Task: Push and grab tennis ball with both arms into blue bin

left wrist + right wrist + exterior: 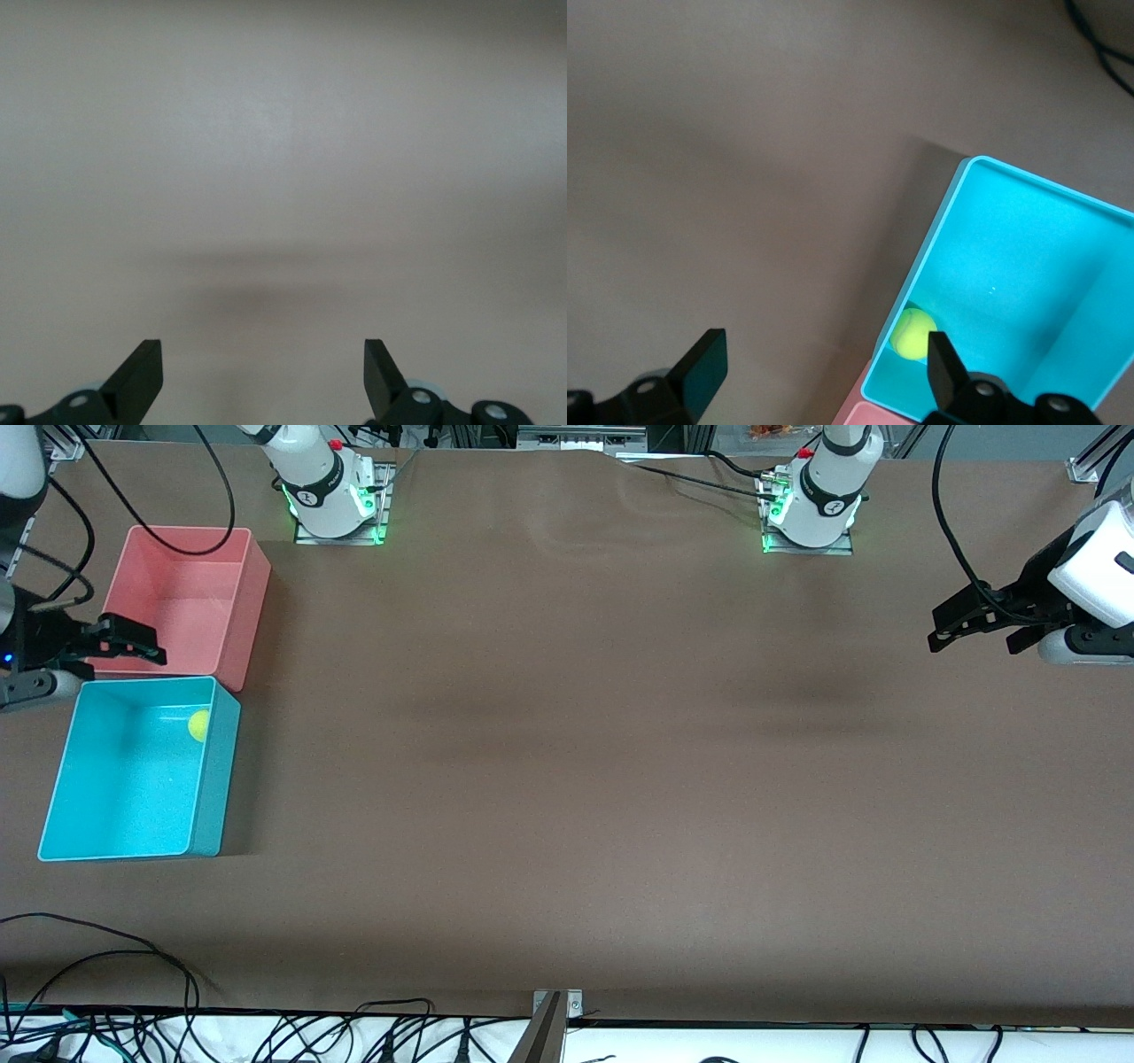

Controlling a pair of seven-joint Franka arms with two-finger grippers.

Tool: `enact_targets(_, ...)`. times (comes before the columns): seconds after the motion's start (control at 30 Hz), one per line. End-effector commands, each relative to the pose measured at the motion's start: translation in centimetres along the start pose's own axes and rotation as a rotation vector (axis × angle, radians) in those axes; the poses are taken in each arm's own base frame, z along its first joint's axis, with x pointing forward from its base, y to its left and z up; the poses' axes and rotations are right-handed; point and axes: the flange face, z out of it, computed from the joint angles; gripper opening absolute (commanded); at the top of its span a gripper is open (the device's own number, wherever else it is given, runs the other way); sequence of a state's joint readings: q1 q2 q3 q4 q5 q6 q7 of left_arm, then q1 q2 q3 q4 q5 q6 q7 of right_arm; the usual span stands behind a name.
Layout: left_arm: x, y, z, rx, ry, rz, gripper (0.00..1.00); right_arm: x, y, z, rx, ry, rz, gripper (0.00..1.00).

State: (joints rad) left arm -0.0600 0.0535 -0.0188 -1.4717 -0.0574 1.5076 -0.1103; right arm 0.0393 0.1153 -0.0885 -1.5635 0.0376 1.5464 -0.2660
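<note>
The ball (198, 724) sits in the blue bin (205, 806), frame's left. My right claw (133, 640) and left claw (961, 620) are open and empty; a low swing could tip it.

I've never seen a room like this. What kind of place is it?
Probably a robot lab. Two white arms are bolted to a brown table, the left gripper and right gripper both open. A tennis ball sits in a blue bin, and cables trail along the table's edge.
</note>
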Motion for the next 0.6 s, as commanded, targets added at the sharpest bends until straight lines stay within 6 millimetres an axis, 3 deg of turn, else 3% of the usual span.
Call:
enact_targets(0.0,0.3,0.2,-0.6,-0.008,0.003,-0.007,1.0,-4.4,-1.8,1.2,-0.025,0.048,0.012,1.0)
enact_targets(0.2,0.3,0.3,-0.6,-0.008,0.003,-0.005,1.0,-4.3,-3.5,-0.1,-0.083,0.029,-0.024,1.0)
enact_targets(0.4,0.3,0.3,-0.6,-0.008,0.003,-0.005,1.0,-3.7,-3.8,-1.0,-0.078,0.013,-0.018,1.0)
enact_targets(0.57,0.3,0.3,-0.6,-0.008,0.001,-0.005,1.0,-3.7,-3.9,-0.7,-0.073,-0.006,0.086,1.0)
